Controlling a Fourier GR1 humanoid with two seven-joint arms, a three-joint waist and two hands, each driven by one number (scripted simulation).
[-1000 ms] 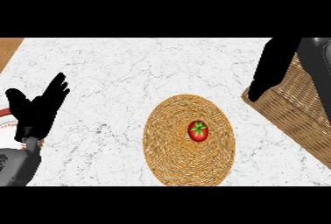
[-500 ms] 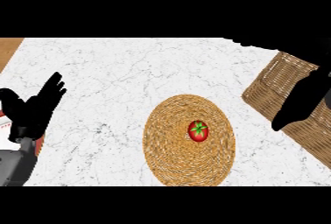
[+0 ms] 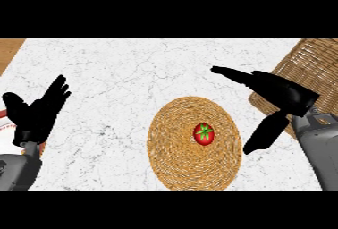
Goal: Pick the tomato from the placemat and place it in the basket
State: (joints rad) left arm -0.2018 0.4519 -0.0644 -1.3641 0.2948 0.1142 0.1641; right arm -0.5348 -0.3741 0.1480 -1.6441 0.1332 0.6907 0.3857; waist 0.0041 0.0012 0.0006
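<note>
Okay, fingers [image 3: 232, 73] on my right hand [image 3: 280, 91] are staying released, spread straight, holding nothing; thumb is hanging down toward the placemat's right edge. Big change vs a sec ago: I'm bringing that hand back off the basket [image 3: 317, 60] side and swinging it inward/down, so it's now sitting just right of the placemat [image 3: 175, 156] w/ the wrist still over the basket's near corner. It's not touching the tomato [image 3: 204, 133] yet, gap is still showing between thumb and fruit.

Tomato isn't moving at all: same spot, a bit right of centre on the woven placemat, stem end up. So nothing picked yet; I'm judging this as the approach step, early in the task.

Left hand [image 3: 36, 112] is resting open at the left edge, fingers up, unchanged, next to a red-rimmed plate [image 3: 5, 127] peeking in at the edge.

Counter [image 3: 119, 71] is white marble; basket is at upper right, near the placemat, so the carry should be short once I'm closing on the tomato. Next I'm needing to come further left and lower over it.
</note>
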